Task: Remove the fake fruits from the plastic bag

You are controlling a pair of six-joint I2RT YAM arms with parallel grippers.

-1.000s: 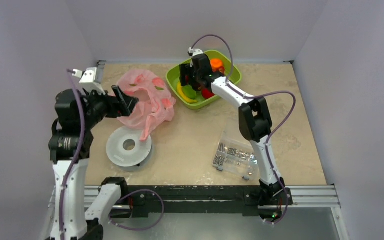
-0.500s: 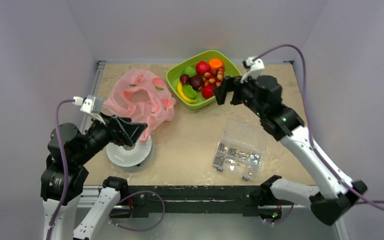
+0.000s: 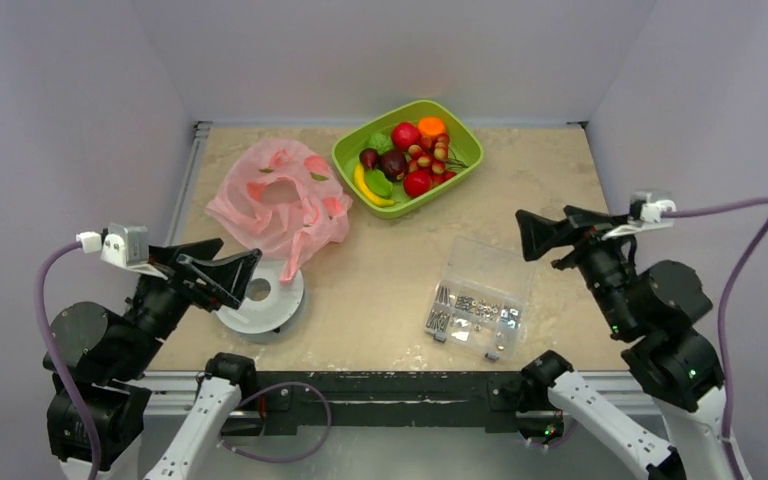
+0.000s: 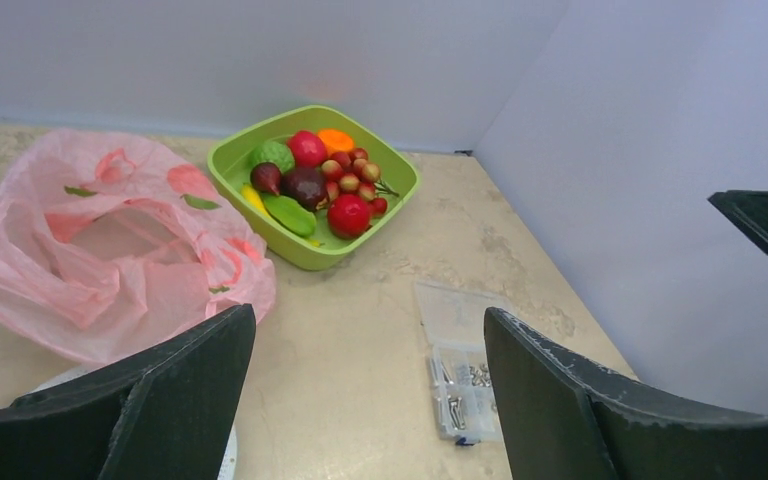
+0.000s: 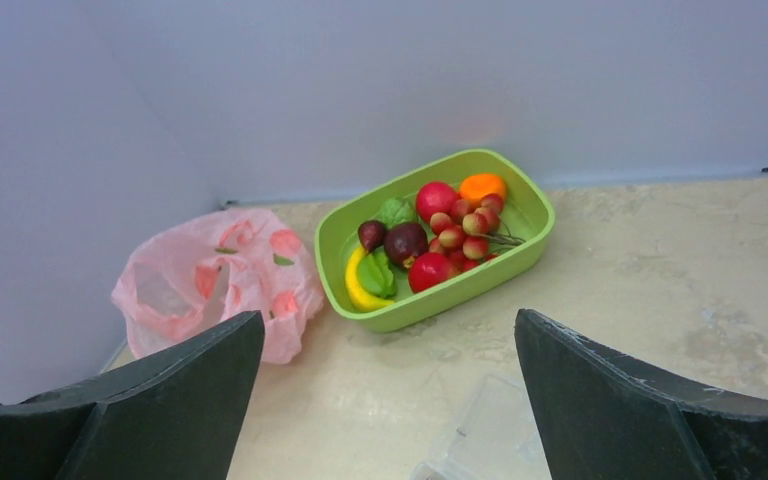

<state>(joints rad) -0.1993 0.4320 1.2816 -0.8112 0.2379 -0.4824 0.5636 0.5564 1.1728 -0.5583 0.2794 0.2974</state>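
Observation:
The pink plastic bag (image 3: 280,200) lies crumpled and slack at the back left of the table. It also shows in the left wrist view (image 4: 110,250) and the right wrist view (image 5: 215,275). I cannot tell whether anything is inside it. Several fake fruits (image 3: 405,155) lie in a green tray (image 3: 470,150), also seen from the left wrist (image 4: 310,180) and the right wrist (image 5: 430,240). My left gripper (image 3: 238,255) (image 4: 368,315) is open and empty, raised near the front left. My right gripper (image 3: 543,214) (image 5: 388,318) is open and empty, raised at the right.
A white spool (image 3: 260,295) lies just in front of the bag, below my left gripper. A clear plastic box of small metal parts (image 3: 475,300) sits at the front right, also in the left wrist view (image 4: 455,370). Grey walls enclose the table.
Both arms have pulled back toward the near edge. My left gripper has left the bag, which has settled on the table. My right gripper has left the green tray.

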